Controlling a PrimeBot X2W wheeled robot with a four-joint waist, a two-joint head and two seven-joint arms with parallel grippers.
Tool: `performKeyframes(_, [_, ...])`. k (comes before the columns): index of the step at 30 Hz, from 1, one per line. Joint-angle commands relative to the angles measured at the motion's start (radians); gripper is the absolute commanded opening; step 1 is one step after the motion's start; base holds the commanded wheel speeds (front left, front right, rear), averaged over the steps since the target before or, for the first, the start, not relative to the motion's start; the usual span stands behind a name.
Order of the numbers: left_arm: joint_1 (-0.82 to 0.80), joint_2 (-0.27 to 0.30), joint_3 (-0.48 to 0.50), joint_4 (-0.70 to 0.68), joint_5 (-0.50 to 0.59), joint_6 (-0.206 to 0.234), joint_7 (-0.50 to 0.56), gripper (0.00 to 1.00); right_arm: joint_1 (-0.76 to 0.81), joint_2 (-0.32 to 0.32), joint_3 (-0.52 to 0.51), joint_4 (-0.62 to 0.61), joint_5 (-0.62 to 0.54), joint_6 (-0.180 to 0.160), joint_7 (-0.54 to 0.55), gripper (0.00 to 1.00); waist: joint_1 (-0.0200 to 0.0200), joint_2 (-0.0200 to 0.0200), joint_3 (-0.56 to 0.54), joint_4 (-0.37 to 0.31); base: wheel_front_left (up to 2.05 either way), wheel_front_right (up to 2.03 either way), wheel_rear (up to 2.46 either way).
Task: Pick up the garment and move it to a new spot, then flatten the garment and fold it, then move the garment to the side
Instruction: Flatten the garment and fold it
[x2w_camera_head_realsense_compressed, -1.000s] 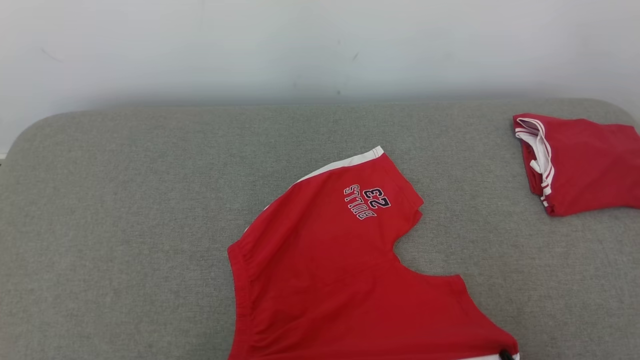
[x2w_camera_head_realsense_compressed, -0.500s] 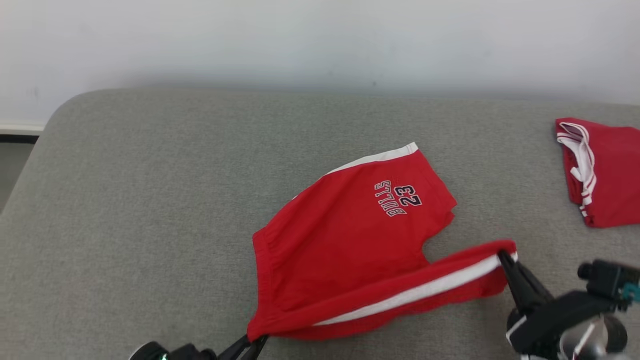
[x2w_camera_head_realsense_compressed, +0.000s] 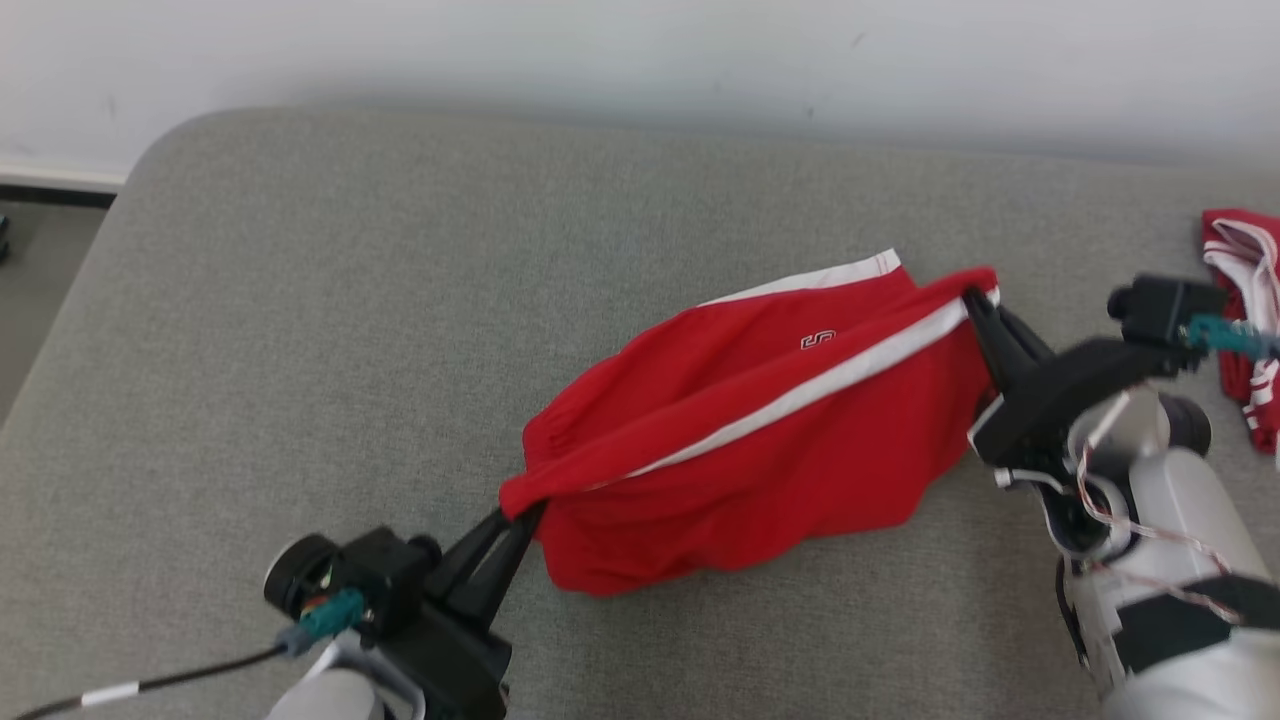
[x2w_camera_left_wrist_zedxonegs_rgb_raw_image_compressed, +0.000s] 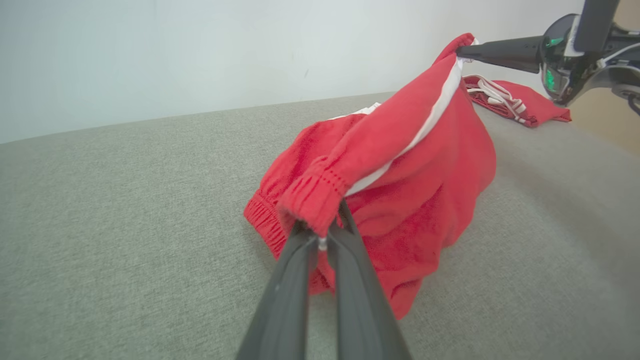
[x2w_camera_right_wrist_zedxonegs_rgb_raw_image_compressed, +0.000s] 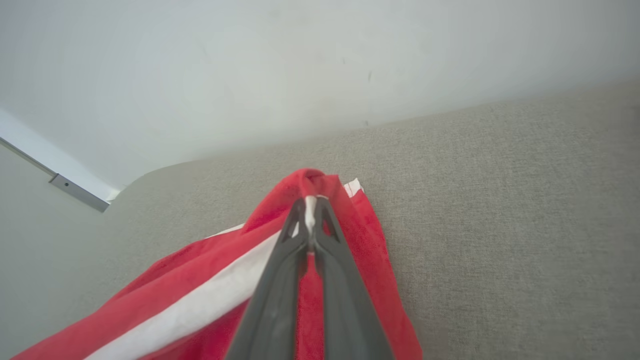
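The garment (x2w_camera_head_realsense_compressed: 760, 460) is a pair of red shorts with a white side stripe, lifted along one edge over the grey cushion (x2w_camera_head_realsense_compressed: 300, 330). My left gripper (x2w_camera_head_realsense_compressed: 520, 522) is shut on its waistband corner at the lower left. My right gripper (x2w_camera_head_realsense_compressed: 972, 300) is shut on the hem corner at the upper right. Between them the striped edge is stretched taut while the rest sags onto the cushion. In the left wrist view the garment (x2w_camera_left_wrist_zedxonegs_rgb_raw_image_compressed: 400, 165) hangs from my left gripper (x2w_camera_left_wrist_zedxonegs_rgb_raw_image_compressed: 325, 232), with the right gripper (x2w_camera_left_wrist_zedxonegs_rgb_raw_image_compressed: 462, 50) at the far end. The right wrist view shows my right gripper (x2w_camera_right_wrist_zedxonegs_rgb_raw_image_compressed: 311, 205) pinching red cloth (x2w_camera_right_wrist_zedxonegs_rgb_raw_image_compressed: 350, 235).
A second red garment (x2w_camera_head_realsense_compressed: 1245, 310) with white trim lies at the cushion's right edge, just behind my right arm; it shows too in the left wrist view (x2w_camera_left_wrist_zedxonegs_rgb_raw_image_compressed: 515, 97). A white wall (x2w_camera_head_realsense_compressed: 640, 50) runs behind the cushion. The floor (x2w_camera_head_realsense_compressed: 30, 300) drops off past the cushion's rounded left corner.
Both grippers have carried the near edge of the garment up and away from me, over the part with the lettering, now mostly covered. The camera has shifted too.
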Motion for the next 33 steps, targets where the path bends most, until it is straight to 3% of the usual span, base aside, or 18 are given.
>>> performKeyframes(1, [-0.028,-0.010,-0.004,0.012,-0.008,-0.001,-0.003,0.00,-0.037,0.001,0.007,0.032,-0.008,-0.003,-0.010,0.00,-0.0002,-0.0001,0.034,0.014,0.00,0.00,0.00])
performKeyframes(14, [-0.253,-0.038,-0.046,0.188,-0.064,-0.001,-0.003,0.00,-0.367,0.021,0.043,0.450,-0.077,-0.003,-0.147,0.00,-0.0002,-0.0001,0.134,0.007,0.00,0.00,0.00])
performKeyframes(28, [-0.372,-0.055,-0.091,0.338,-0.080,0.000,-0.003,0.00,-0.541,0.064,0.095,0.710,-0.108,-0.003,-0.268,0.00,-0.0002,-0.0001,0.180,-0.027,0.00,0.00,0.00])
performKeyframes(29, [-0.374,-0.058,-0.083,0.346,-0.073,0.000,-0.003,0.00,-0.544,0.065,0.103,0.722,-0.106,-0.003,-0.276,0.20,-0.0002,-0.0001,0.175,-0.028,0.00,0.00,0.00])
performKeyframes(30, [-0.371,-0.064,-0.078,0.355,-0.071,0.000,-0.003,0.00,-0.548,0.066,0.109,0.732,-0.103,-0.003,-0.284,0.88,-0.0002,-0.0001,0.171,-0.028,0.00,0.00,0.00])
performKeyframes(31, [-0.365,-0.066,-0.073,0.362,-0.053,0.000,-0.003,0.70,-0.547,0.071,0.121,0.750,-0.094,-0.003,-0.296,1.00,-0.0002,-0.0001,0.158,-0.031,0.00,0.00,0.00])
performKeyframes(32, [-0.359,-0.068,-0.065,0.362,-0.048,0.000,-0.003,1.00,-0.545,0.071,0.127,0.756,-0.089,-0.003,-0.303,1.00,-0.0002,-0.0001,0.151,-0.032,0.00,0.00,0.00])
performKeyframes(33, [-0.348,-0.069,-0.055,0.357,-0.041,0.000,-0.003,1.00,-0.541,0.073,0.134,0.762,-0.082,-0.003,-0.308,1.00,-0.0002,-0.0001,0.142,-0.034,0.00,0.00,0.00])
